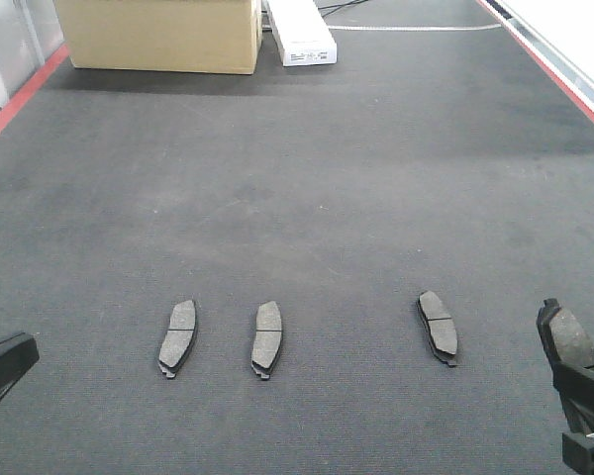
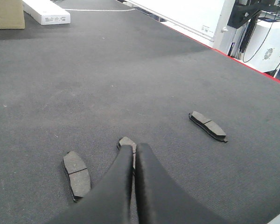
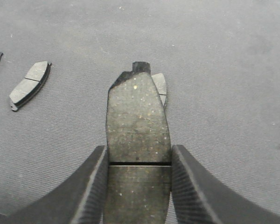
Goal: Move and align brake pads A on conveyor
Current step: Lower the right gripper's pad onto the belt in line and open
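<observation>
On the belt: three grey-brown grooved brake pads [image 1: 178,336] [image 1: 267,338] [image 1: 438,327] lie in a loose row on the dark grey felt-like conveyor [image 1: 307,178].
Fourth pad: the gritty oblong pad [image 3: 137,140] is clamped in the right gripper [image 3: 138,184], above the belt.
Left gripper [image 2: 134,161]: pressed closed, empty.
Progress: judged mostly done; placing and aligning remains.

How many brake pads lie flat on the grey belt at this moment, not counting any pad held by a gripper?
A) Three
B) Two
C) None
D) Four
A: the front view shows three pads resting on the conveyor, the left pad, the middle pad and the right pad, while the fourth pad is clamped in the right gripper.
</observation>
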Robot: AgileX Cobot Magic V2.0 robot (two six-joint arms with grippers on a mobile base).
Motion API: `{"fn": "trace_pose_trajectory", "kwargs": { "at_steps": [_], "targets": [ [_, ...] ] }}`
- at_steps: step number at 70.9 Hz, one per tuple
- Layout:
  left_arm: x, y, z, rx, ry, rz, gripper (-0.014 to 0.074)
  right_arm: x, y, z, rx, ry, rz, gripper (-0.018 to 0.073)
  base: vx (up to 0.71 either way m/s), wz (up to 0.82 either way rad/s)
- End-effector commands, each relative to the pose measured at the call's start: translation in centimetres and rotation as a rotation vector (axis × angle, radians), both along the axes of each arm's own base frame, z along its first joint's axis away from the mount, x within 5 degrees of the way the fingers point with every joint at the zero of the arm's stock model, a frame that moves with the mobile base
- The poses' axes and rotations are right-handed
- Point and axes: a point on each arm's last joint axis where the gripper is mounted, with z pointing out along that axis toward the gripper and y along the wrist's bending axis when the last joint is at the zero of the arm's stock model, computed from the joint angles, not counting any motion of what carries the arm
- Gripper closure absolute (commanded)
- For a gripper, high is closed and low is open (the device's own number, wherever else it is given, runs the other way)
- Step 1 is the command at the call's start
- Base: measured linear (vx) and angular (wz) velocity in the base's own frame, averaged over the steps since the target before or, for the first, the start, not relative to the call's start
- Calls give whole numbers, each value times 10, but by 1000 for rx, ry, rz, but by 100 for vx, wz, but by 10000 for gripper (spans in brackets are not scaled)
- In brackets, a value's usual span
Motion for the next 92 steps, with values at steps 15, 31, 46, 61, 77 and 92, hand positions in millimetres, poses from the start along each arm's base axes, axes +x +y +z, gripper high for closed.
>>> {"fn": "trace_pose_trajectory", "kwargs": {
  "at_steps": [15,31,46,61,77,92],
  "targets": [
    [0,-2,16,-52,-85,-16,604,35,10,19,13,-7,1,512,0,0],
    [0,-2,16,-52,-85,-16,604,98,28,17,-20,156,-3,505,0,0],
    [0,-2,16,-52,-85,-16,604,158,55,3,48,279,-2,494,0,0],
    [0,-2,16,-52,-85,-16,604,198,110,-28,75,402,44,490,0,0],
    [0,-2,16,-52,-85,-16,604,227,121,-59,97,492,-22,477,0,0],
    [0,-2,15,-51,-84,-16,604,243,127,-79,108,473,-31,463,0,0]
  ]
}}
